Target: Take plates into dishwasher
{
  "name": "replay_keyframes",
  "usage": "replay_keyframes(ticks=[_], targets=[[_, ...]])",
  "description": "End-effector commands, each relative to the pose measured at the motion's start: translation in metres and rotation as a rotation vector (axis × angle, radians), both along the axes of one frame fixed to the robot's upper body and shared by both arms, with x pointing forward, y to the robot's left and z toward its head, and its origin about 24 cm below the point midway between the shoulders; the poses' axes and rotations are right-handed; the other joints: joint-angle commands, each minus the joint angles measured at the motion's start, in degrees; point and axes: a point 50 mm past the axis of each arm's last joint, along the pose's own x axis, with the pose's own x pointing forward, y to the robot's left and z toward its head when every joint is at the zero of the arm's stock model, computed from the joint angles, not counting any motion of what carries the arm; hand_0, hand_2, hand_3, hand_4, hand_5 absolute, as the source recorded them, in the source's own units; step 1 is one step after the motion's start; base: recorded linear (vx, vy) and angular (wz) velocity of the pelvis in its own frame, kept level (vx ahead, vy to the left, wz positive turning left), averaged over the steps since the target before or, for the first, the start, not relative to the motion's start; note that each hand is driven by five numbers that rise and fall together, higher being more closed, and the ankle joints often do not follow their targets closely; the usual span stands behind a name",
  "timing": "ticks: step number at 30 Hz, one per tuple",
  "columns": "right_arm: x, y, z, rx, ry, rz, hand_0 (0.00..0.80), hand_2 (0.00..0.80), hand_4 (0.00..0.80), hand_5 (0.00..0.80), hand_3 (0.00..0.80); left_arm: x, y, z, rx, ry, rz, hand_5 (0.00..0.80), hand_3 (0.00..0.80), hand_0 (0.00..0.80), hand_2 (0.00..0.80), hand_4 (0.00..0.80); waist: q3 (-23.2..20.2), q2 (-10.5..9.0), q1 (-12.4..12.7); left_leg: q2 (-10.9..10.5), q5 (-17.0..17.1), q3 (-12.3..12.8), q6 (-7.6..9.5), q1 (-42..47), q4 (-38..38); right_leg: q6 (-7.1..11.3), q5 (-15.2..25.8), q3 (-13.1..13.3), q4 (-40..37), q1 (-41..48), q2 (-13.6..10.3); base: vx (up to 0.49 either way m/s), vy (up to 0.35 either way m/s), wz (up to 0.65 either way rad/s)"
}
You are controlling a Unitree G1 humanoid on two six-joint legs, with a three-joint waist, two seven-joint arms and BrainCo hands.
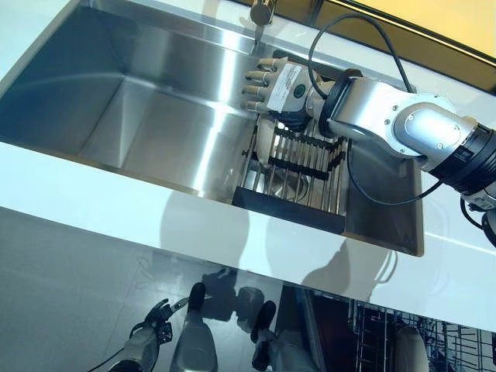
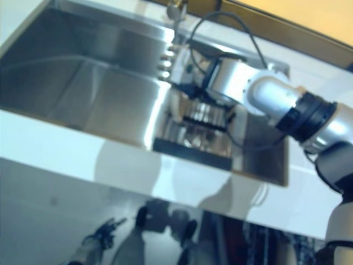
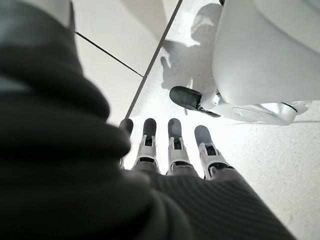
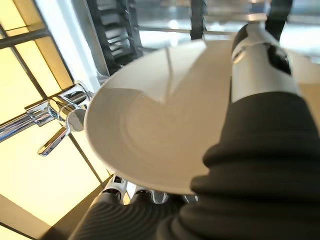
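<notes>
Plate (image 4: 150, 125), white and round, stood between the open thumb and fingers of the right hand (image 1: 271, 85), which reached over the dish rack (image 1: 298, 174) standing in the right part of the steel sink (image 1: 139, 101). In the right wrist view the thumb (image 4: 255, 60) lay across the plate's face while the fingers (image 4: 142, 194) showed behind its lower edge, the hand not yet closed on the plate. From the head views the plate showed only as a pale edge (image 1: 263, 143) just below the hand, standing upright among the rack's dark tines. A chrome faucet (image 4: 55, 117) rose at the back rim of the sink, just beyond the hand. The white countertop (image 1: 93, 186) ran along the near side of the sink. The left hand (image 3: 170, 150) hung low near the floor, well apart from the sink, its fingers straight, side by side and holding nothing. At the lower right edge of the left eye view, wire racks of the dishwasher (image 1: 387, 337) showed below the counter.
</notes>
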Motion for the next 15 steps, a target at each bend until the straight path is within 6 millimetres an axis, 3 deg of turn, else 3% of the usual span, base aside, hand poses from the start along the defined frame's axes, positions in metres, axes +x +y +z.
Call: replay_keyframes(ticks=[1, 2, 3, 4, 6, 15], targets=[[-0.001, 0.002, 0.031, -0.074, -0.135, -0.040, 0.053, 0.053, 0.053, 0.053, 0.053, 0.011, 0.002, 0.007, -0.016, -0.061, 0.021, 0.000, 0.000, 0.000, 0.000, 0.000, 1.26, -2.29, 1.47, -1.13, -0.79, -0.98, 1.26, -0.94, -1.56, 4.79, -0.24, 0.73, -0.07, 1.58, -2.43, 0.000, 0.000, 0.00], [0.000, 0.001, 0.030, -0.077, -0.137, -0.045, 0.066, 0.066, 0.066, 0.066, 0.066, 0.011, 0.002, 0.007, -0.018, -0.061, 0.023, 0.000, 0.000, 0.000, 0.000, 0.000, 1.26, -2.28, 1.51, -1.13, -0.77, -1.00, 1.26, -0.98, -1.56, 4.79, -0.25, 0.72, -0.07, 1.56, -2.42, 0.000, 0.000, 0.00], [0.001, 0.001, 0.030, -0.078, -0.138, -0.049, 0.185, 0.185, 0.185, 0.185, 0.185, 0.010, 0.002, 0.007, -0.019, -0.061, 0.023, 0.000, 0.000, 0.000, 0.000, 0.000, 1.26, -2.27, 1.56, -1.13, -0.76, -1.03, 1.26, -1.01, -1.56, 4.79, -0.24, 0.69, -0.07, 1.55, -2.42, 0.000, 0.000, 0.00], [0.003, 0.000, 0.030, -0.076, -0.144, -0.059, 0.439, 0.439, 0.439, 0.439, 0.439, 0.010, 0.002, 0.006, -0.020, -0.057, 0.023, 0.000, 0.000, 0.000, 0.000, 0.000, 1.32, -2.25, 1.67, -1.13, -0.73, -1.07, 1.26, -1.03, -1.56, 4.81, -0.21, 0.56, -0.07, 1.55, -2.46, 0.000, 0.000, 0.00], [0.006, -0.002, 0.031, -0.067, -0.163, -0.076, 0.800, 0.800, 0.800, 0.800, 0.800, 0.008, 0.001, 0.005, -0.022, -0.054, 0.029, 0.000, 0.000, 0.000, 0.000, 0.000, 1.42, -2.18, 1.85, -1.19, -0.64, -1.22, 1.29, -1.08, -1.56, 4.83, -0.09, 0.44, -0.07, 1.52, -2.49, 0.000, 0.000, 0.00], [0.021, -0.009, 0.037, -0.040, -0.231, -0.109, 0.800, 0.800, 0.800, 0.800, 0.800, 0.008, -0.004, 0.004, -0.037, -0.059, 0.038, 0.000, 0.000, 0.000, 0.000, 0.000, 1.21, -1.61, 2.29, -1.40, -0.45, -1.43, 1.36, -1.45, -1.56, 4.79, -0.10, 0.22, -0.07, 1.35, -2.69, -0.006, 0.008, 0.00]])
